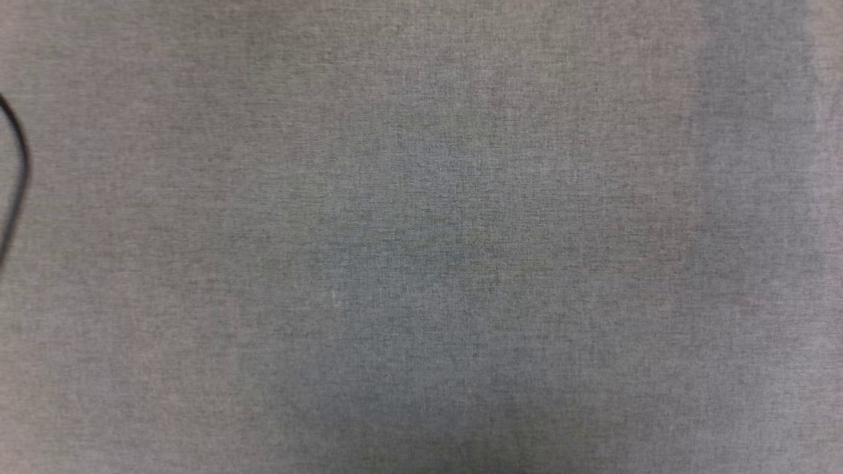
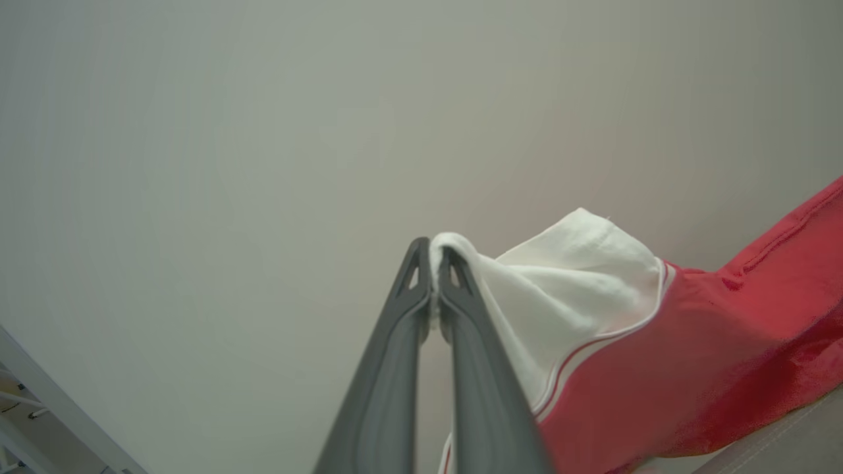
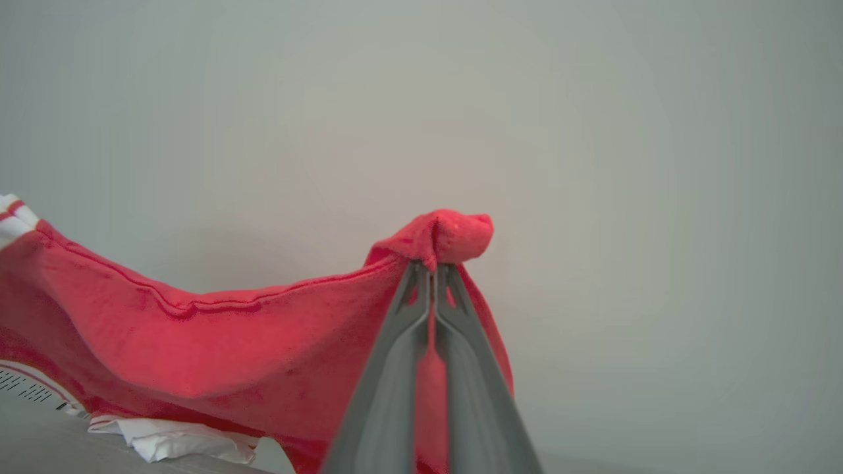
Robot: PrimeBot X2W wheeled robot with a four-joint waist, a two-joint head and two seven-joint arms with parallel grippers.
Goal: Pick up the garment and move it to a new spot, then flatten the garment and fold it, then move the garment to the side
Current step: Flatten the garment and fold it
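Sagging like soft, light cloth, the garment (image 3: 197, 329) drapes toward eight o'clock from the right gripper (image 3: 433, 270), which pinches its red edge. The left gripper (image 2: 431, 263) pinches its white sleeve.

Grey woven-cloth tabletop (image 1: 421, 237), thin black cable (image 1: 21, 171) curving over the tabletop's left, darker grey band (image 1: 751, 197) down its right side, plain pale grey wall (image 2: 263, 131) behind it
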